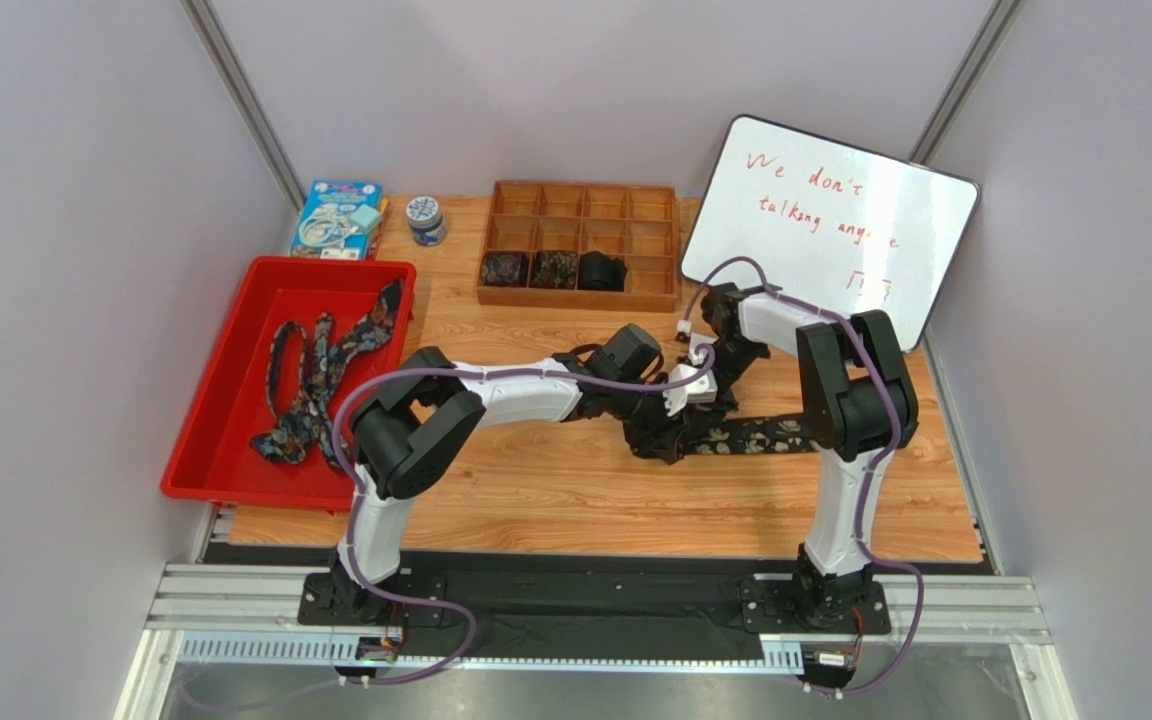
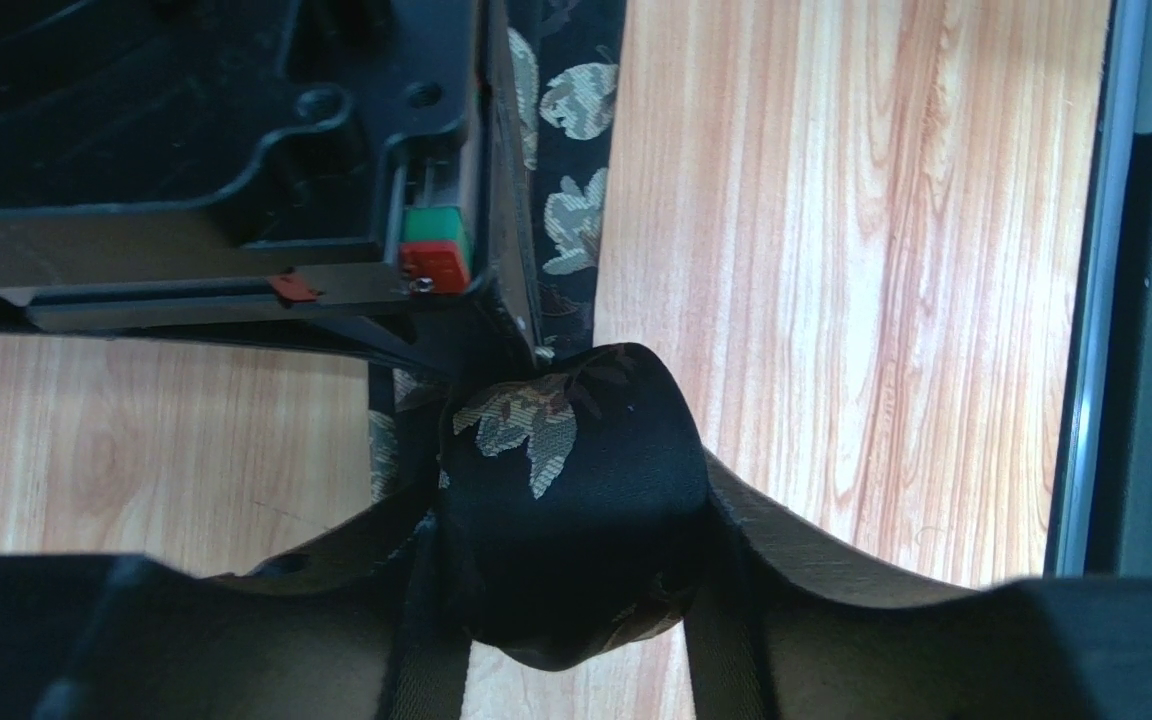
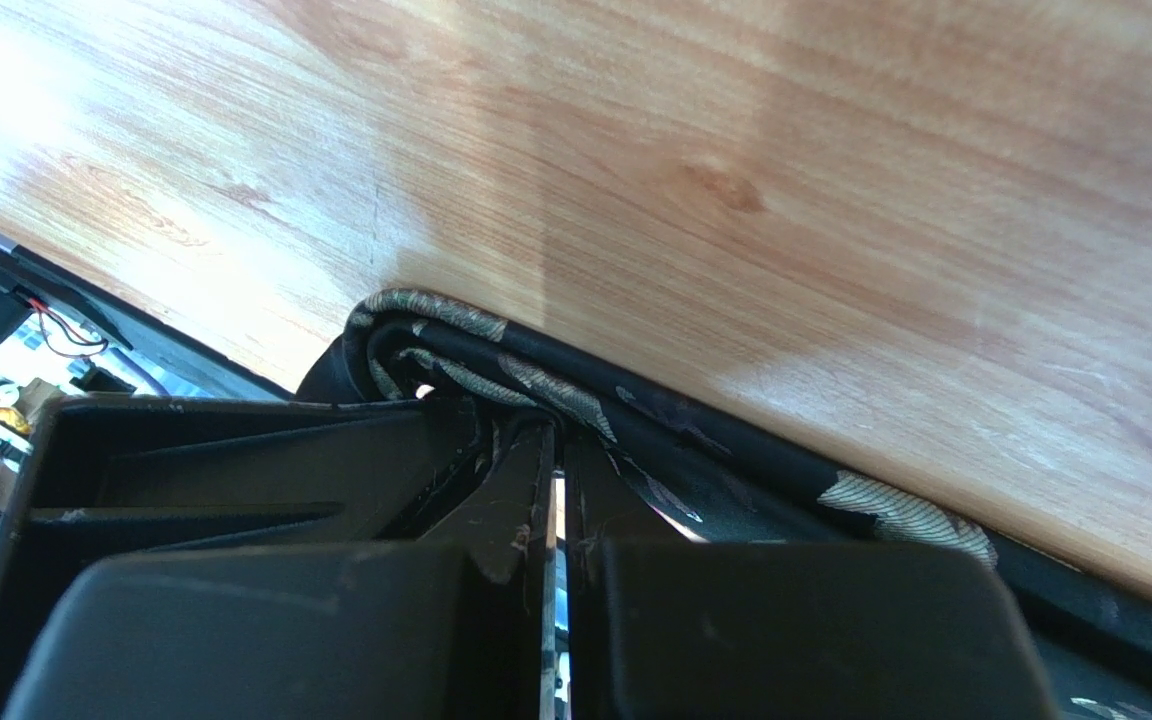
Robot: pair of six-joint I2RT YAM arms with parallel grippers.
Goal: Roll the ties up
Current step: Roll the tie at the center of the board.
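One dark floral tie (image 1: 766, 435) lies flat across the wooden table, its left end wound into a coil (image 2: 582, 495). My left gripper (image 2: 575, 600) is closing on that coil, with a finger (image 2: 838, 593) pressed against each side; in the top view it (image 1: 657, 432) reaches down at mid-table. My right gripper (image 3: 552, 443) is shut, its tips buried among the tie's folds (image 3: 537, 383); I cannot make out any fabric between them. Its body (image 2: 237, 180) shows just above the coil. More ties (image 1: 319, 375) lie loose in the red tray (image 1: 207, 458).
A wooden compartment box (image 1: 582, 203) at the back holds three rolled ties (image 1: 554, 270) in its front row. A whiteboard (image 1: 830, 225) leans at the back right. A blue box (image 1: 337, 219) and a small jar (image 1: 425, 221) stand at the back left.
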